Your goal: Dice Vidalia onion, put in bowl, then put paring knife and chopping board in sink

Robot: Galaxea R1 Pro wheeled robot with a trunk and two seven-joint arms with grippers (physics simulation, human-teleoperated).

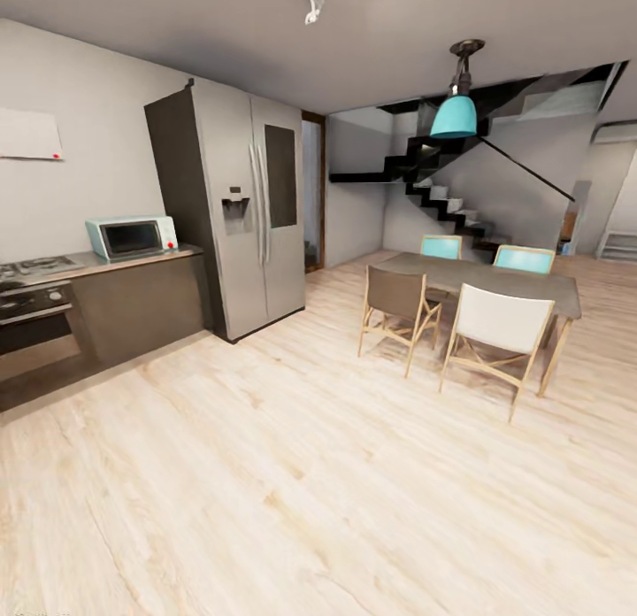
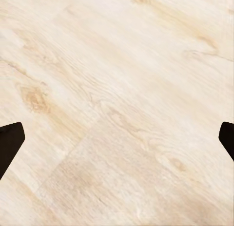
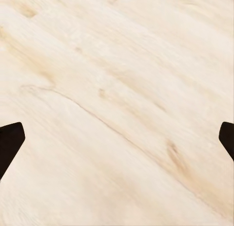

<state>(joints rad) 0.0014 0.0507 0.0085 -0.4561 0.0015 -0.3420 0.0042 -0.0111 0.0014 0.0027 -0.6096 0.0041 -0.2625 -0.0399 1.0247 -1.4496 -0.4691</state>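
The left pincer [image 2: 117, 138] is spread wide: in its wrist view the two dark fingertips [image 2: 9, 143] sit at opposite edges with nothing but pale wood-plank floor [image 2: 122, 89] between them. The right pincer [image 3: 117, 138] is the same, its fingertips [image 3: 9, 141] far apart over bare floor [image 3: 117, 99], holding nothing. Both wrist cameras look straight onto the planks, which suggests the arms hang low with the pincers pointing downward. That is probably a carrying pose for driving, with the pincers kept ready and apart since nothing has been picked up yet.

Further out, the head view takes in an open room. A short dark worktop [image 1: 133, 260] along the left wall carries a pale blue microwave [image 1: 133, 237], with a hob [image 1: 35, 266] and an oven [image 1: 31, 311] beside it, and a tall steel fridge [image 1: 252, 204] just past its end. To the right stand a dining table [image 1: 522, 284] with chairs [image 1: 398, 302], a teal hanging lamp [image 1: 455, 116] and a dark staircase [image 1: 433, 187].

No sink, onion, board, knife or bowl can be picked out here, so the task's things presumably lie elsewhere in the kitchen, and the robot looks to be on its way to them.
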